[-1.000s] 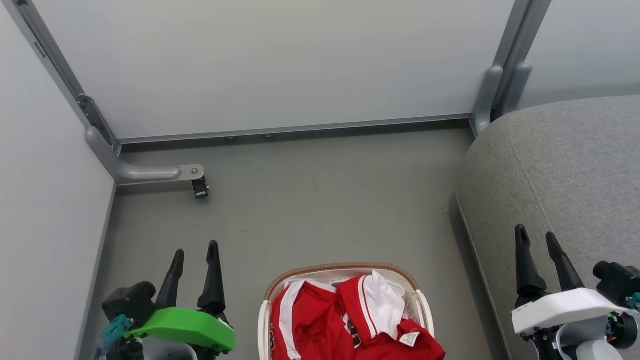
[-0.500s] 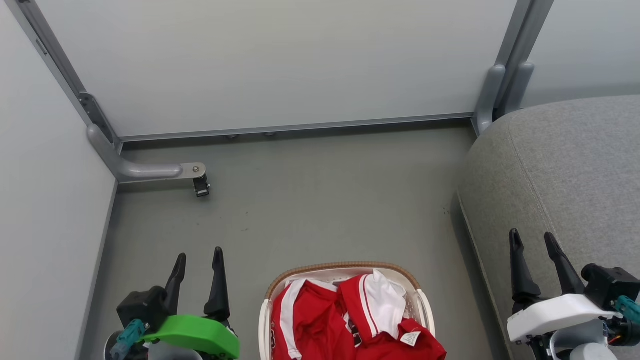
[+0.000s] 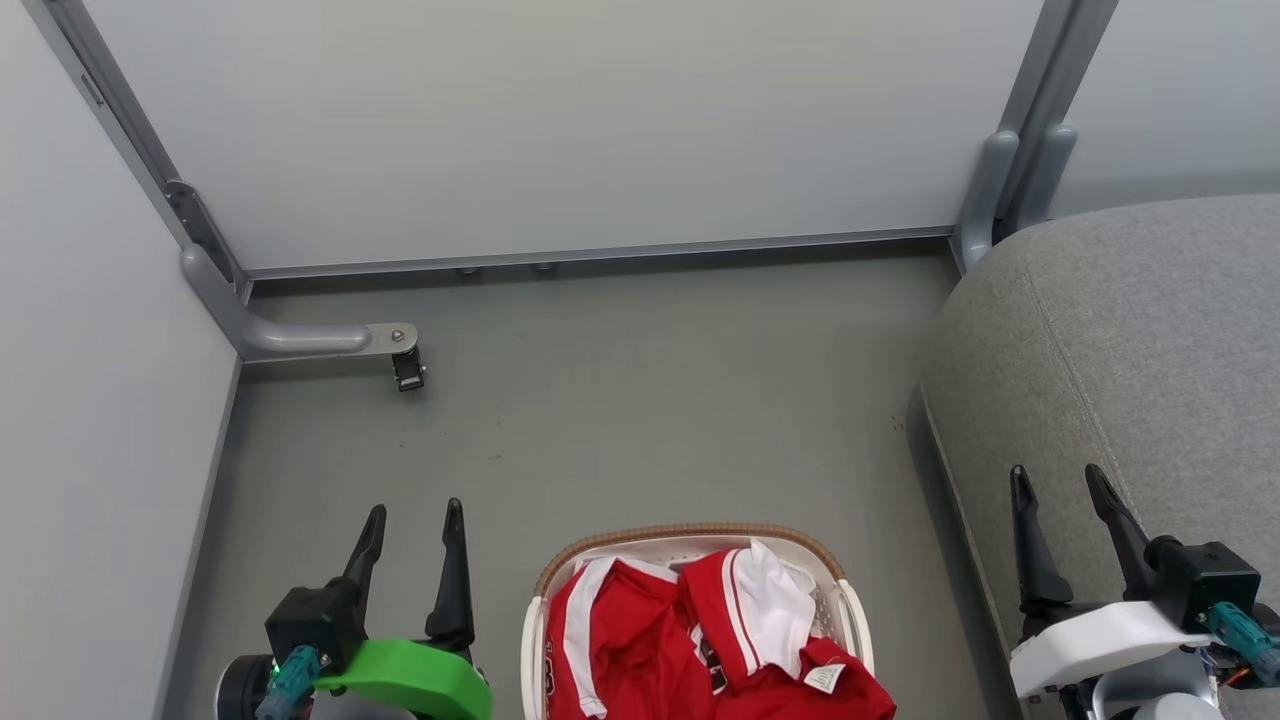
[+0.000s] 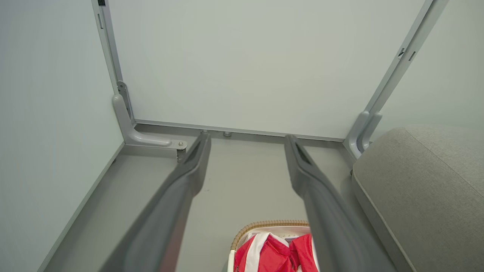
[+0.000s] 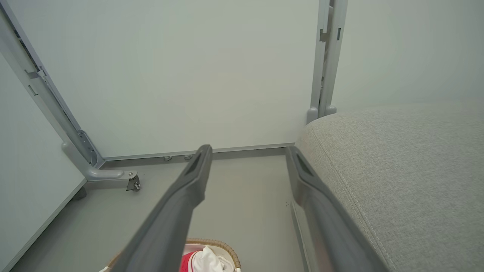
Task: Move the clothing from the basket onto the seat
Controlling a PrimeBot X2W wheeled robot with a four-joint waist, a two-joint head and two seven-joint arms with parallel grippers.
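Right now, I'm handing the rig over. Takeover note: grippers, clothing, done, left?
Left gripper: open, empty, over the floor to the left of the basket.
Right gripper: open, empty, seemingly over the seat edge.
Clothing: red pile in the basket; none on the visible part of the seat.
Done: nothing moved yet.
Left: grasp the clothing, carry it right onto the seat, release.

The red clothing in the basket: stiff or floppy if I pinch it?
Probably floppy: the clothing lies crumpled in folds, so it should drape and trail. It looks thin, likely light. Layers overlap in the basket, so one pinch may drag up a second piece.
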